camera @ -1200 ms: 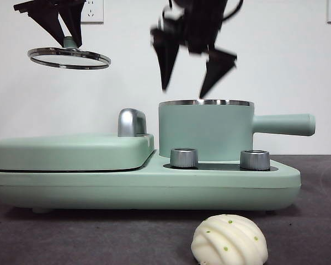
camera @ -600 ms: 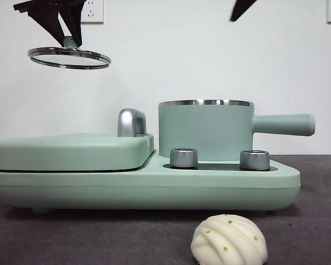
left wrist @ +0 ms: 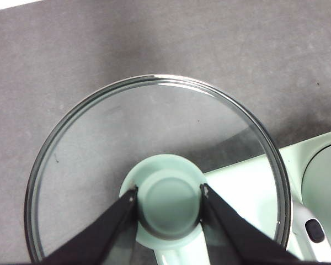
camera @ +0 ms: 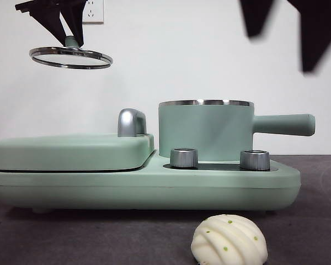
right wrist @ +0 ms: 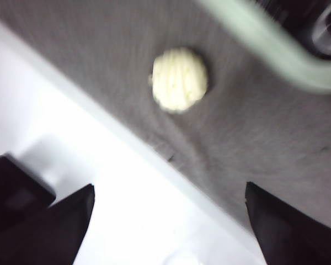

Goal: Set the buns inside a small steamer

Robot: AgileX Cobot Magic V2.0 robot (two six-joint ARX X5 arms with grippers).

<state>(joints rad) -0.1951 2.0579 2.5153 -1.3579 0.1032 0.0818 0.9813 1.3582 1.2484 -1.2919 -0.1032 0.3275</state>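
Observation:
A round pleated bun (camera: 229, 240) with green specks lies on the dark table in front of the cooker; the right wrist view shows this bun (right wrist: 180, 79) from above, blurred. The small steamer (camera: 207, 130), a mint-green pot with a side handle, stands open on the cooker's right half; its inside is hidden. High at the left, my left gripper (camera: 66, 30) is shut on the green knob (left wrist: 169, 201) of the glass lid (camera: 70, 57). My right gripper (camera: 287, 25) hangs open at the top right, above the pot handle, with nothing between its jaws.
The mint-green cooker base (camera: 143, 185) spans most of the table, with a flat lidded griddle (camera: 71, 150) and chrome handle (camera: 131, 122) on its left half and two steel dials (camera: 183, 157) at the front. The table edge (right wrist: 154, 149) runs close in front of the bun.
The right gripper rose from above the pot, left the view, and has come back in at the top right, open and blurred. The left gripper with the lid has barely moved.

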